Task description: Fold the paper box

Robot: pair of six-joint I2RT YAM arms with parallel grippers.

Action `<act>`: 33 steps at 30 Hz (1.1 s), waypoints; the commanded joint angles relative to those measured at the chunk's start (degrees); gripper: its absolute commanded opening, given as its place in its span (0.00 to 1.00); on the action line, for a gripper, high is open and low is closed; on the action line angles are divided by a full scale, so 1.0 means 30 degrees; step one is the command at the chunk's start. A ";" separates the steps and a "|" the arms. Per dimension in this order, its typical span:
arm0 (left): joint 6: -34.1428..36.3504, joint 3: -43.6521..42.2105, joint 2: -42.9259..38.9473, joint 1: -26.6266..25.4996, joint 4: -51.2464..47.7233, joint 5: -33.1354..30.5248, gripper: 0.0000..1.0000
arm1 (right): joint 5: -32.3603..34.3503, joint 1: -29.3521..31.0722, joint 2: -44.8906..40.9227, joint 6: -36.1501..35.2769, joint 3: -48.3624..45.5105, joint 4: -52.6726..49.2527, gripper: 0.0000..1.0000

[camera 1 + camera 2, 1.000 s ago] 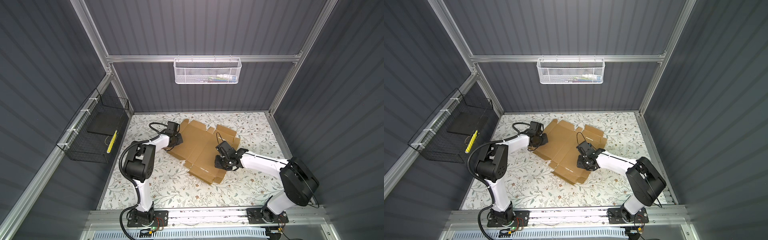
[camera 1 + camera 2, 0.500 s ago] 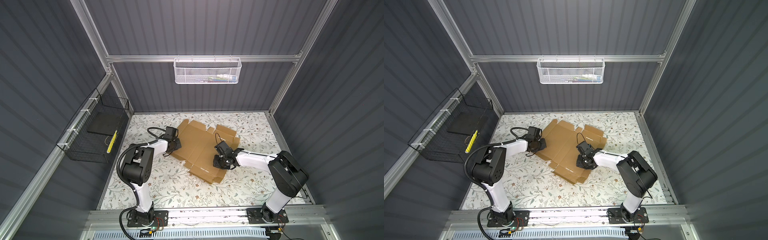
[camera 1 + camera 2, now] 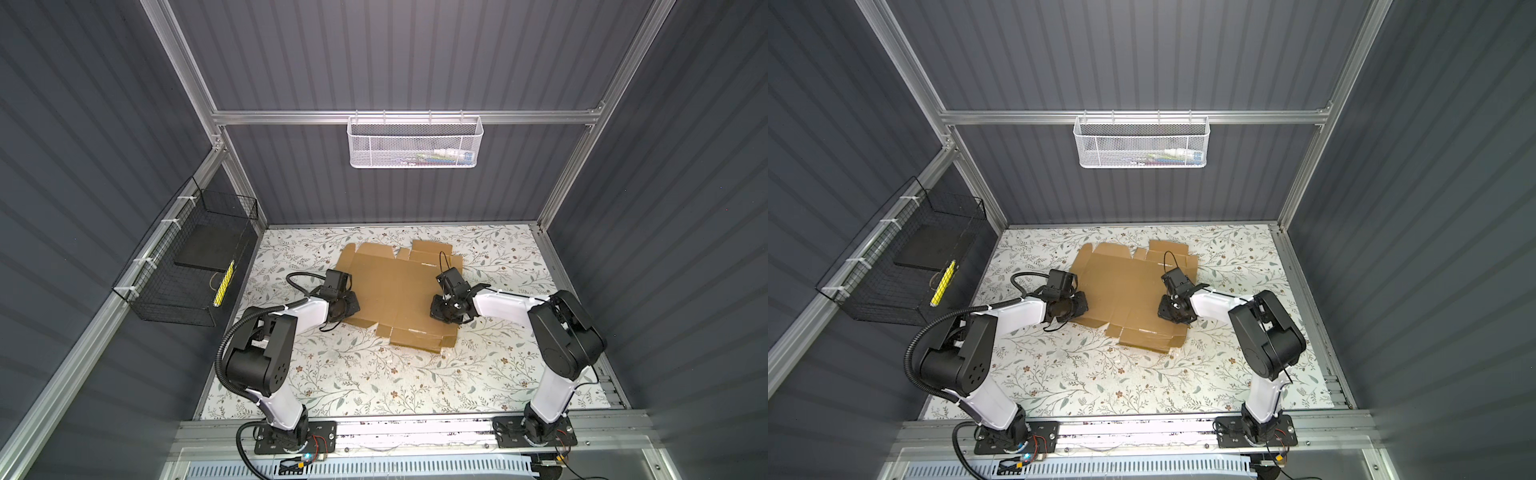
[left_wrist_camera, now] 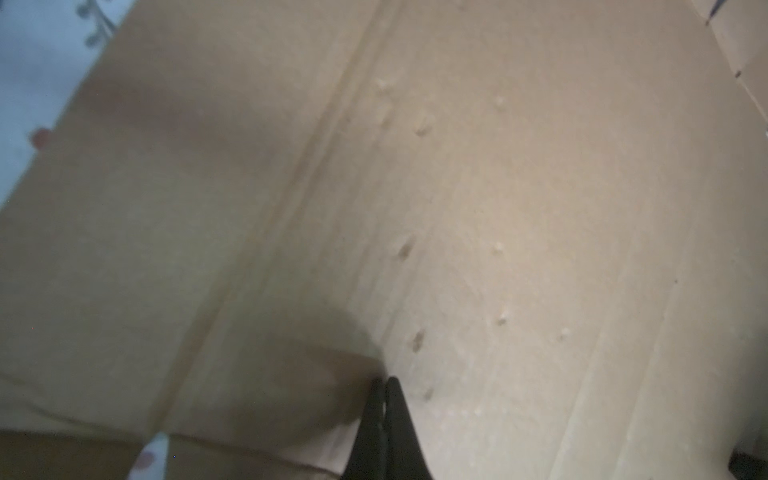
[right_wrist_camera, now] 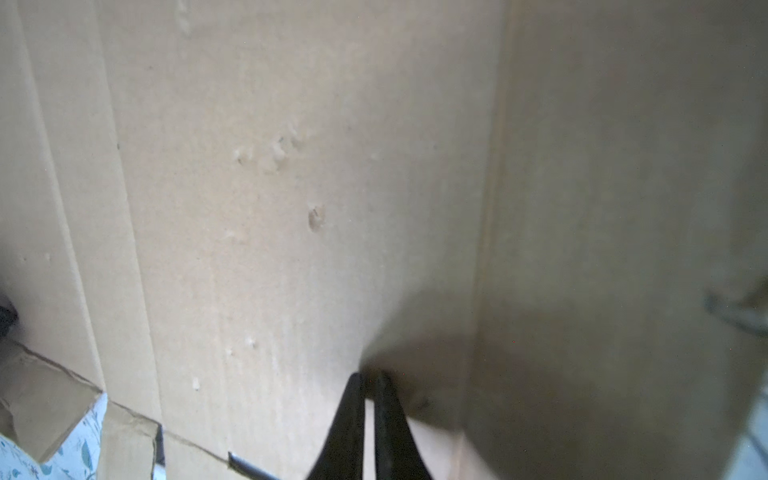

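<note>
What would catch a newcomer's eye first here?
A brown cardboard sheet, cut with flaps, lies mostly flat in the middle of the flowery table. The left gripper and right gripper, both shut, point their tips down at it from opposite sides. A white mesh basket hangs on the back wall.

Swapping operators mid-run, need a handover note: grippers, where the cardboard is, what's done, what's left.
Left gripper: shut, holding nothing, tips down on the cardboard sheet by a crease near its left edge.
Right gripper: shut, holding nothing, tips on the sheet by a crease on its right side.
Sheet: lies flat on the table, toward the back.
Done: no flap raised.
Left: all the folds.
</note>
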 commanded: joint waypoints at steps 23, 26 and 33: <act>0.0582 0.2548 -0.0740 -0.1520 -0.2707 -0.0657 0.00 | 0.0676 -0.0775 -0.1591 -0.4154 0.3383 -0.4211 0.20; 0.1237 0.4297 0.0573 -0.0759 -0.3052 -0.0277 0.00 | 0.0790 -0.0441 -0.3540 -0.3640 0.1826 -0.3987 0.23; 0.2058 0.6983 0.3331 0.0748 -0.3483 0.0229 0.00 | 0.1757 0.0533 -0.6363 -0.1644 -0.0939 -0.3642 0.18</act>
